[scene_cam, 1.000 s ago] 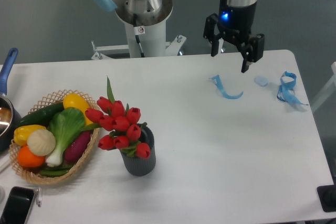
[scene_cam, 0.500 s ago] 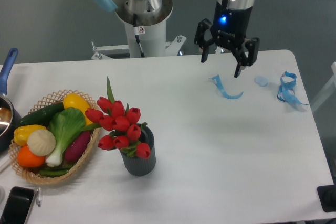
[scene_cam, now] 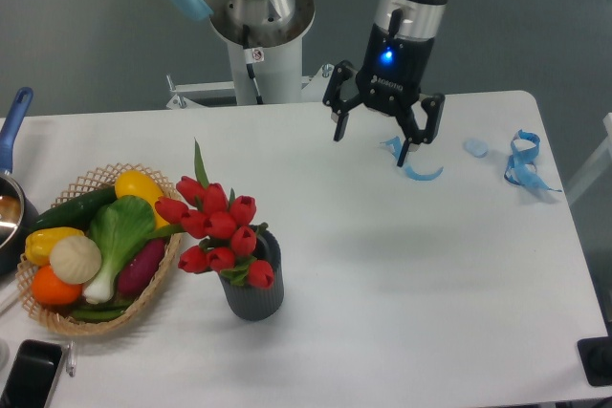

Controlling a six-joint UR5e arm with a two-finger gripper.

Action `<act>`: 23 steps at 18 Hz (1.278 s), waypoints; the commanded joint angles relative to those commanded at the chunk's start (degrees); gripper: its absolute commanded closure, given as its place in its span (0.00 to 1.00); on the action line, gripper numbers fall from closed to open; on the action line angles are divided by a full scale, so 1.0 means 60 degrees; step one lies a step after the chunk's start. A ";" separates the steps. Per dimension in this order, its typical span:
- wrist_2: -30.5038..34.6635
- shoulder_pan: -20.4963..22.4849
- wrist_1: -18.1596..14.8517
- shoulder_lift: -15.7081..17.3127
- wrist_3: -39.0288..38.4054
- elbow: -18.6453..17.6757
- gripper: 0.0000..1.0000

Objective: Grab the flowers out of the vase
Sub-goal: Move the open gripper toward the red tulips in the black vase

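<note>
Gripper (scene_cam: 373, 145) hangs with jaws spread and empty over the far side of the table (scene_cam: 459, 274), well apart from the flowers (scene_cam: 216, 226), which sit down-left of it toward the near edge, in the vase (scene_cam: 256, 295) just beside the basket (scene_cam: 96, 322). Stems run roughly upright out of the round mouth (buds lean left toward the basket), so I'd guess a grab from above. Vase is dark, ribbed, cylindrical; buds are smooth red, leaves green.

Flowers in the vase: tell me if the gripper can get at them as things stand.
Probably yes. The open gripper hangs above bare table, up and to the right of the flowers. Nothing stands between them. The wicker basket crowds only the left side of the vase.
</note>
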 joint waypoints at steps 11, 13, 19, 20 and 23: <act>-0.0278 -0.0997 0.0983 -0.0850 -0.0368 -0.0220 0.00; -0.0337 -0.1172 0.0998 -0.0938 -0.0324 -0.0264 0.00; -0.1816 -0.1246 0.1379 -0.1114 -0.0309 -0.0366 0.00; -0.1846 -0.1246 0.1393 -0.1143 -0.0280 -0.0425 0.00; -0.1875 -0.1363 0.1423 -0.1129 -0.0076 -0.0644 0.00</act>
